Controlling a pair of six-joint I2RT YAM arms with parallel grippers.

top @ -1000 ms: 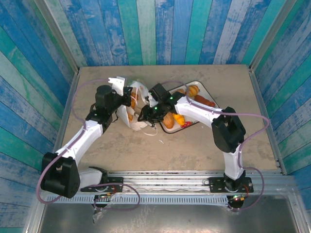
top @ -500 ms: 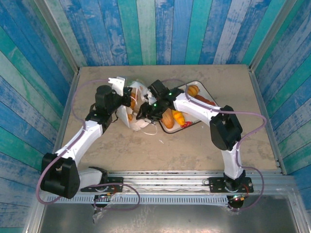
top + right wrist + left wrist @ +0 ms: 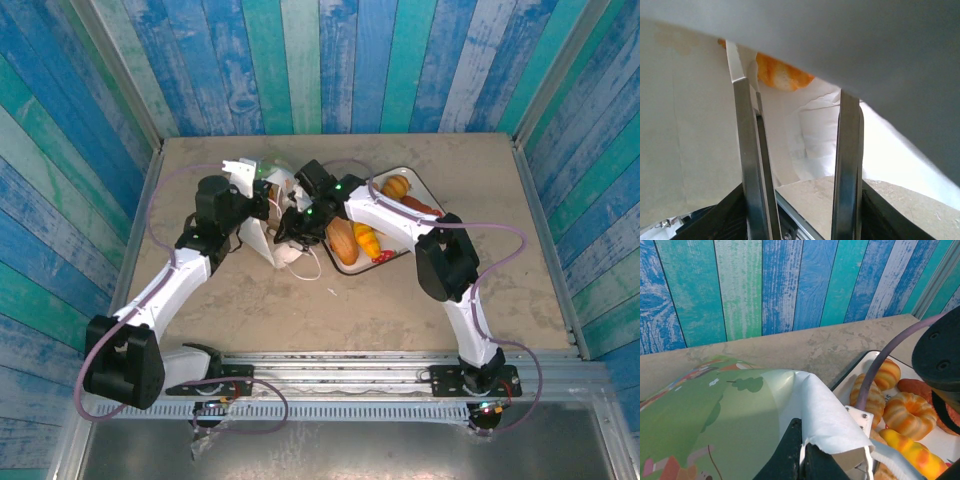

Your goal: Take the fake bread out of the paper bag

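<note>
The white paper bag (image 3: 266, 240) lies tipped over on the table, its mouth facing right toward the tray. My left gripper (image 3: 262, 206) is shut on the bag's upper rim; in the left wrist view its black fingertips (image 3: 802, 440) pinch the white edge of the green-printed paper bag (image 3: 740, 410). My right gripper (image 3: 288, 228) reaches into the bag's mouth. Seen from the right wrist, its metal fingers (image 3: 747, 150) stand open inside the white paper with nothing between them. An orange croissant of the fake bread (image 3: 780, 72) sits just beyond the tips, partly hidden by paper.
A white tray (image 3: 428, 190) right of the bag holds a tan loaf (image 3: 342, 240), a croissant (image 3: 368, 240), another croissant (image 3: 397, 186) and a reddish-brown roll (image 3: 420, 208). The bag's cord handle (image 3: 310, 268) trails on the table. Blue plank walls close the back and sides.
My right gripper has moved slightly left in the bag's mouth. The left gripper still holds the rim in the same place.
</note>
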